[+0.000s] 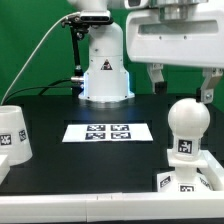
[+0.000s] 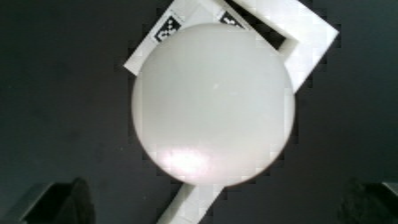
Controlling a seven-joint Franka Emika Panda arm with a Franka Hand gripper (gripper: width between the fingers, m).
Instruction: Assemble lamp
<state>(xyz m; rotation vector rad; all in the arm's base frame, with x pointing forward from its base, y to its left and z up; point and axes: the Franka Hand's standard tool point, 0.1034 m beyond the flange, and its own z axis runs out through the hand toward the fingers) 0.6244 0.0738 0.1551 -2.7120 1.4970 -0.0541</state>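
Note:
The white round-headed bulb (image 1: 186, 119) stands upright with its neck in the squat square base (image 1: 190, 182) at the exterior view's lower right. Both carry small black-and-white tags. My gripper (image 1: 182, 92) hangs open just above the bulb's head, one finger to each side, touching nothing. In the wrist view the bulb head (image 2: 214, 105) fills the middle, the tagged base (image 2: 267, 30) shows behind it, and the gripper (image 2: 217, 205) has its dark fingertips (image 2: 63, 200) wide apart at the two corners. The tapered shade (image 1: 10, 135) stands at the exterior view's left edge.
The marker board (image 1: 110, 132) lies flat in the middle of the black table. The white robot pedestal (image 1: 105, 72) with a triangle sticker stands behind it. A green backdrop closes the rear.

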